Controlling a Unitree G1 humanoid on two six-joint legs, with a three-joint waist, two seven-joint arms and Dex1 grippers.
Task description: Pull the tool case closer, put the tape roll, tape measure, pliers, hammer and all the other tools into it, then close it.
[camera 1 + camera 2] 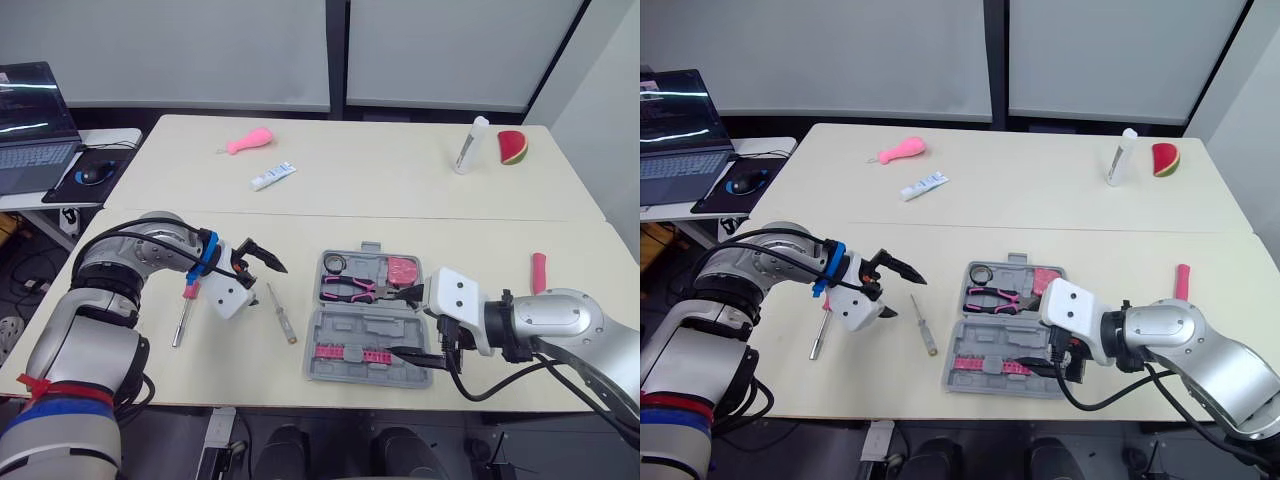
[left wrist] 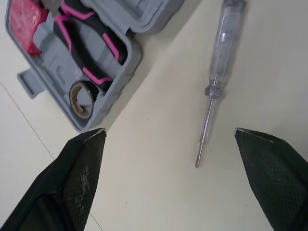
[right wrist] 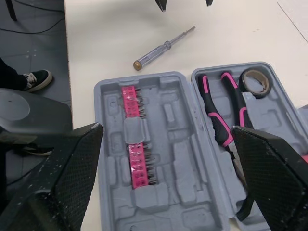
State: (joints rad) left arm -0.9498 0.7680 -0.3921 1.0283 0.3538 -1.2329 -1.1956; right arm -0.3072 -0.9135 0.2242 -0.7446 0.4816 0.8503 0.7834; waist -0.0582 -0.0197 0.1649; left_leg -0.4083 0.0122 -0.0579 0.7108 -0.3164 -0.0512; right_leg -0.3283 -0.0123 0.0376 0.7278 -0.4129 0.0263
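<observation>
My left claw [image 2: 169,134] is wide open and holds nothing; it hovers over the bare tabletop [image 1: 380,200], a little to the left of the tool case [image 1: 335,328]; between this claw and the case lies a screwdriver [image 1: 281,312] with a clear handle, flat on the tabletop and apart from both. My right claw [image 3: 167,129] is also spread wide and empty; it hangs at the right side of the case, over the near half. The case lies open near the middle of the tabletop's near edge; its far half holds the tape roll [image 1: 333,263] in the left corner, the pliers [image 1: 350,289] with pink and black grips beside it, and the pink tape measure [image 1: 403,270] to the right; its near half carries a pink strip of bits [image 1: 350,352]. A pink-handled tool [image 1: 180,325] with a metal shaft lies further left, partly under my left arm; a pink grip [image 1: 539,272] lies at the right, beyond my right arm, and I cannot tell which tool it is.
</observation>
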